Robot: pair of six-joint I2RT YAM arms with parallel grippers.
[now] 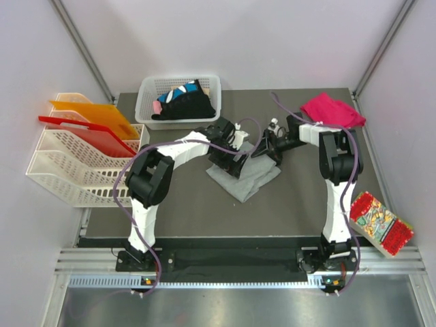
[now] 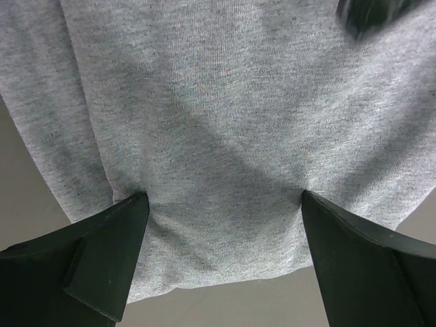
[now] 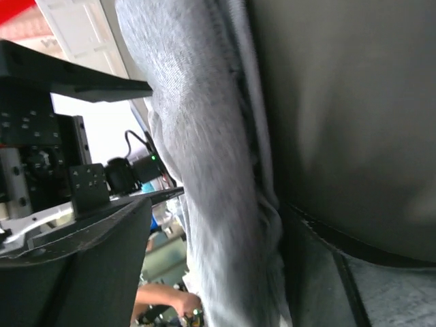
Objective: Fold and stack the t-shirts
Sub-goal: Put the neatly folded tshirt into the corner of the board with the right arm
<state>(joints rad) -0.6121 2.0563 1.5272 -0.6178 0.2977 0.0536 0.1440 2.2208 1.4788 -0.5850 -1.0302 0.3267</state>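
The light grey t-shirt point(image 1: 246, 179) lies folded on the dark table's middle. My left gripper point(image 1: 234, 162) is over its far left part; in the left wrist view it point(image 2: 225, 204) is open, both fingertips point(image 2: 119, 231) pressed down on the grey cloth point(image 2: 218, 122). My right gripper point(image 1: 270, 150) is at the shirt's far right edge; in the right wrist view it point(image 3: 214, 231) is open with the shirt's layered edge point(image 3: 218, 177) standing between its fingers, apart from the left one. The magenta-pink t-shirt point(image 1: 332, 110) lies at the back right. Black t-shirts with blue-white patches point(image 1: 182, 102) lie in a basket.
The white basket point(image 1: 146, 95) stands at the back centre-left. White stacked trays point(image 1: 71, 167) with orange and red sheets stand at the left. The red patterned snack packet point(image 1: 380, 223) lies at the right edge. Purple cables hang from both arms.
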